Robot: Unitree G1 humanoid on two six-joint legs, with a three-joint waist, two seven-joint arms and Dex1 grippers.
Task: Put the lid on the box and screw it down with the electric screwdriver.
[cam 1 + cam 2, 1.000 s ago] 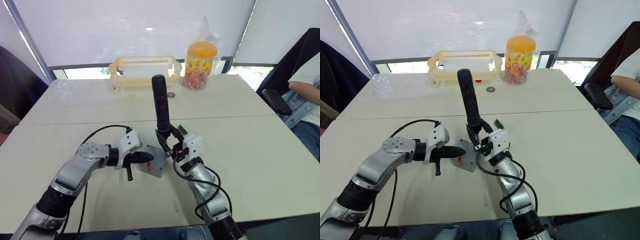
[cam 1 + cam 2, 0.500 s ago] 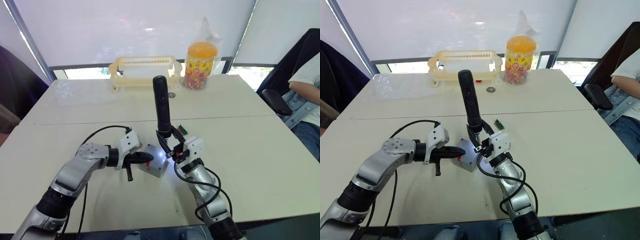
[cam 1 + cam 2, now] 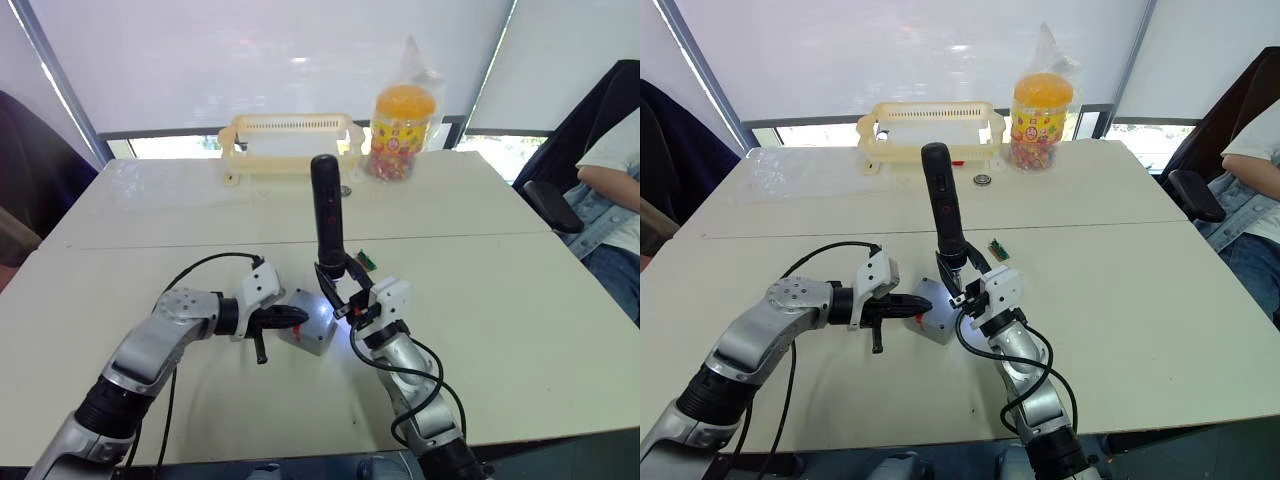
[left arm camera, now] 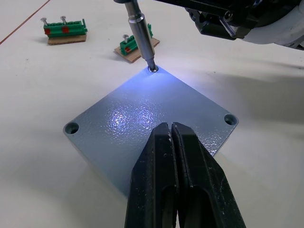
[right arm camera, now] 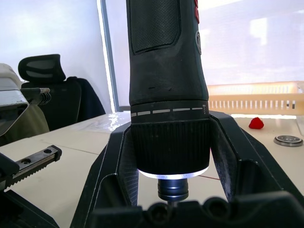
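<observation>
The box sits near the middle of the white desk, with the lid already lying flat on top of it, corners aligned. The right end effector is clamped around the lower body of the screwdriver, which stands nearly upright, leaning slightly toward 11 o'clock. Its metal bit is planted in the lid's corner screw hole at 12 o'clock in the left wrist view, and the white light at the tip washes a bluish glow over that corner. Two other corner holes of the lid show empty.

The left end effector comes in from 9 o'clock, its two black fingers pressed together with nothing between them, their tips resting on the lid's middle.

Just beyond the box, two small green terminal blocks lie on the desk. At the far edge, around 12 o'clock, stand a cream basket and a yellow-lidded jar. A person sits at 3 o'clock.
</observation>
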